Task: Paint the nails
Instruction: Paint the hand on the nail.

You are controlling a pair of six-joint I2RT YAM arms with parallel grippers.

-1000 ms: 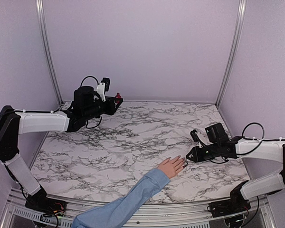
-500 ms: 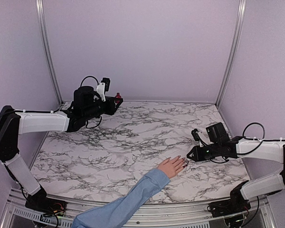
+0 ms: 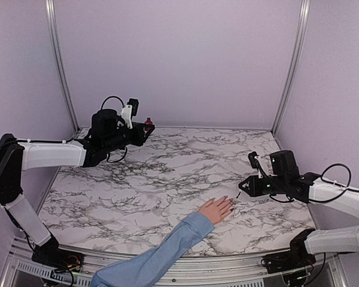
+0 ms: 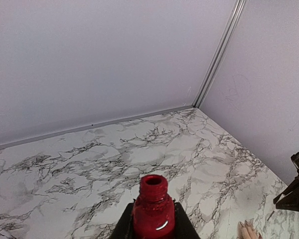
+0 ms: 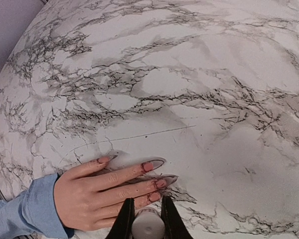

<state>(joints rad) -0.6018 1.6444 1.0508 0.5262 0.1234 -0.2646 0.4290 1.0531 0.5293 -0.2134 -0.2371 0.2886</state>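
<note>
Left pincer: clamped on the red bottle, which is upright, uncapped, and raised above the table. The hand lies well apart from it, toward the near right.

Hand: flat on the marble, palm down, sleeve trailing behind. The nails sit just ahead of and below the right pincer's tips. I cannot tell which are coated.

Right pincer: jaws closed on a pale round cap. A dark sliver hangs beneath it in the overhead view, likely the brush, but it is too small to be sure.

Judgement: the right pincer is lifting away from the nails. For the next stroke:
- Come down slowly and touch only lightly.
- Stroke along the finger from base to tip.
- Keep off the skin.
- Hold the bottle level for re-dipping.
</note>
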